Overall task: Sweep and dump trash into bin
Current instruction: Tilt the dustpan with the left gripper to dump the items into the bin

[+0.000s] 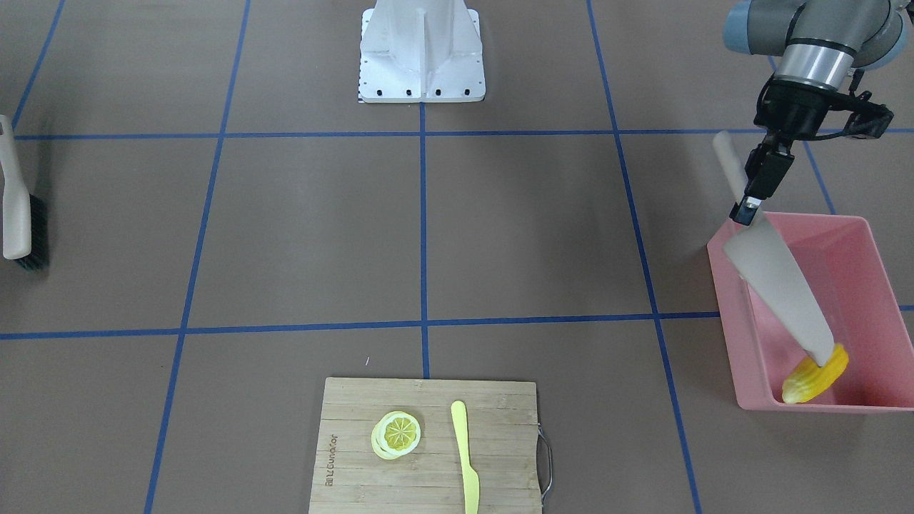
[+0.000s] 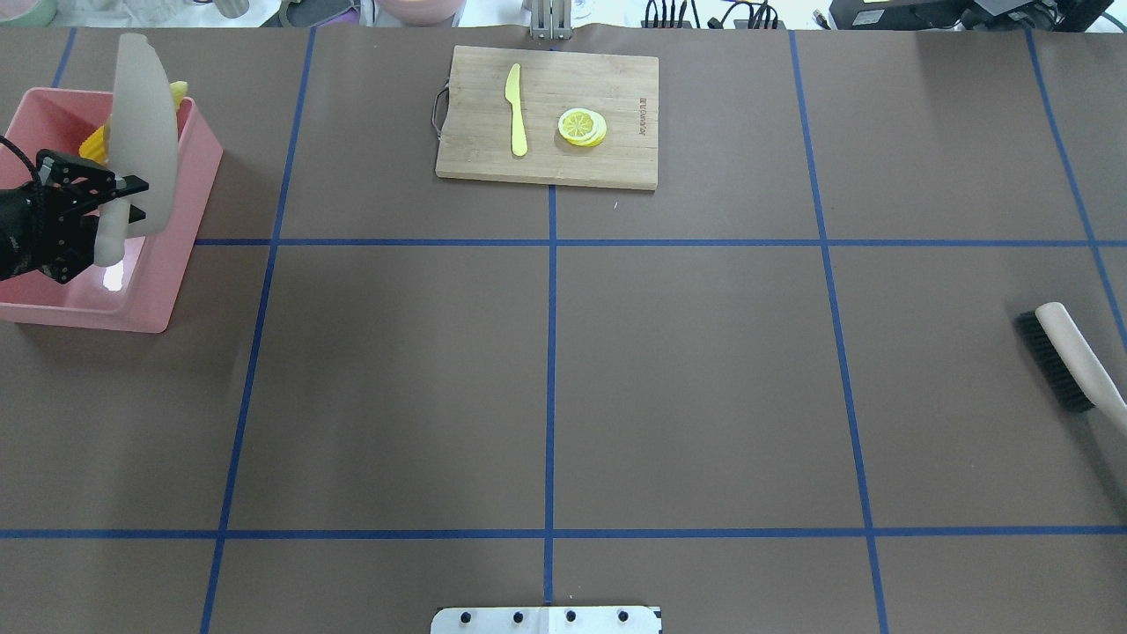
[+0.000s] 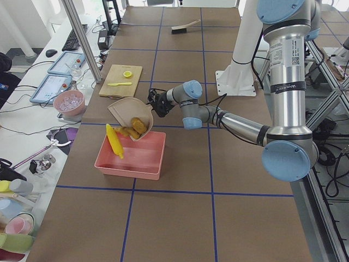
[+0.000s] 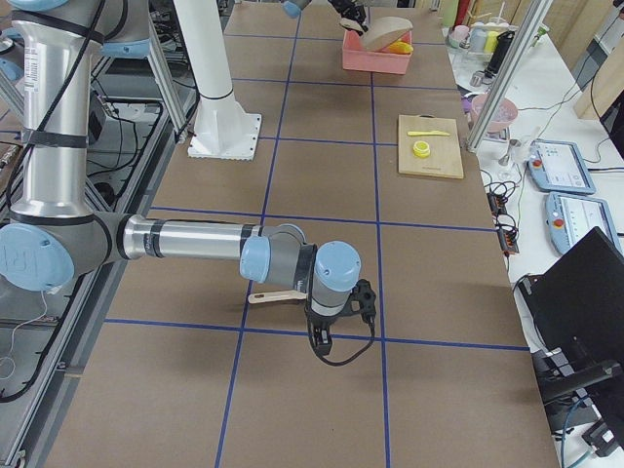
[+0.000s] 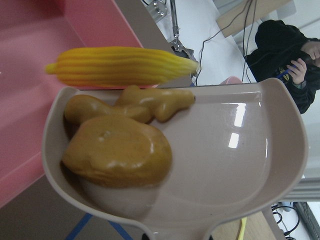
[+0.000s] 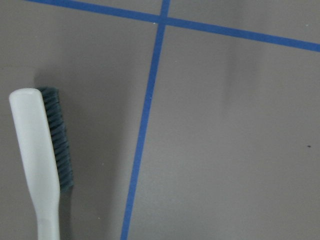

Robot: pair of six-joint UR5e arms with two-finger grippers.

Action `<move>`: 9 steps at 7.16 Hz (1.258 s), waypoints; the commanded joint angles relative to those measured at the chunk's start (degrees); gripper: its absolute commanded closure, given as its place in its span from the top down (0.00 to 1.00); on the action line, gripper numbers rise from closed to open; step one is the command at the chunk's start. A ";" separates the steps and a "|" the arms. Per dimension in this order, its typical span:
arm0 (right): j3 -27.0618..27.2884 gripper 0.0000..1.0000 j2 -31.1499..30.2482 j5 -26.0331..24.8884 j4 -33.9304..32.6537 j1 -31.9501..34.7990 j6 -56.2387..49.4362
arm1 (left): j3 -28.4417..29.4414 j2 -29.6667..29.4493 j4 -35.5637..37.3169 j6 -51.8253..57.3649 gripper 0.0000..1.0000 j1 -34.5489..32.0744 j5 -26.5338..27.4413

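Note:
My left gripper [image 1: 746,208] is shut on the handle of the beige dustpan [image 1: 778,285] and holds it tilted steeply over the pink bin [image 1: 867,285]. The yellow corn cob [image 1: 814,378] is past the pan's lip, inside the bin at its end wall. In the left wrist view the brown potato [image 5: 117,152] and the tan ginger root [image 5: 150,102] still lie in the dustpan [image 5: 225,165], with the corn cob [image 5: 120,66] beyond them. My right gripper [image 4: 336,307] shows only in the exterior right view, by the brush; it is open.
A brush [image 2: 1070,352] lies on the table at the robot's right side. A wooden cutting board [image 2: 546,114] at the far middle edge bears a lemon slice [image 2: 581,126] and a pale yellow knife [image 2: 516,110]. The robot's white base [image 1: 421,53] stands at the middle of the near edge.

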 commanded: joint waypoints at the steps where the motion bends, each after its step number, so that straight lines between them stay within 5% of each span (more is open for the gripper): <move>1: -3.09 0.99 1.77 -1.61 -1.49 2.96 -2.92 | -0.01 -0.06 -1.02 -14.01 0.00 -0.52 -0.01; 3: -2.39 1.00 1.24 -4.96 -0.70 2.96 -2.31 | -0.10 -0.23 -1.37 -14.52 0.00 -0.44 0.34; 5: -2.21 1.00 1.24 -4.18 -0.78 3.14 -1.96 | -0.89 -0.14 -1.20 11.90 0.00 -0.44 0.61; 9: -2.12 1.00 0.81 -2.07 -0.70 3.84 -2.04 | -2.12 -1.11 -1.11 43.50 0.00 -0.09 -4.99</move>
